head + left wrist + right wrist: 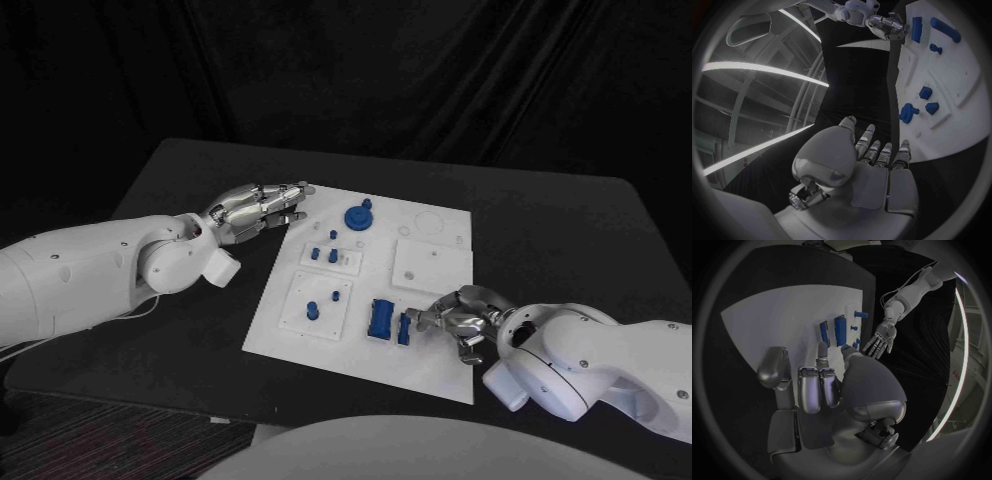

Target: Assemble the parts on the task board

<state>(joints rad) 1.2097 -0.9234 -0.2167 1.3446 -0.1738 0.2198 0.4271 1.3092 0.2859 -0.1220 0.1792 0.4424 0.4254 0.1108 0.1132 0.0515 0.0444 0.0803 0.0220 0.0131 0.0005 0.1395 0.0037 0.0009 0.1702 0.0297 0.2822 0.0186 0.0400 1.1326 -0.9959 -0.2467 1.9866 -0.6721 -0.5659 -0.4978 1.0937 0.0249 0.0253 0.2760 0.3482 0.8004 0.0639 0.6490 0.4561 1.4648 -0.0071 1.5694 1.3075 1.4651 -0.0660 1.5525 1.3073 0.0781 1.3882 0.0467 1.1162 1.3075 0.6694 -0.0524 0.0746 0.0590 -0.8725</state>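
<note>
The white task board [378, 366] lies mid-table. On it are a round blue knob part [359, 215], several small blue pieces [335, 257] on its left-hand plates, and two long blue bars [382, 320] near its front. My right hand [459, 322] is just right of the bars, fingers reaching toward them, nothing held. In the right wrist view the fingertips [822, 349] end just short of the bars [840, 330]. My left hand [260, 212] hovers at the board's far-left corner, fingers stretched out and empty; the left wrist view shows the hand [861, 165] beside the knob part [908, 113].
A square white inset plate [437, 262] sits on the board's right half, beyond my right hand. Black tabletop [562, 230] surrounds the board, with open room on the far and right sides.
</note>
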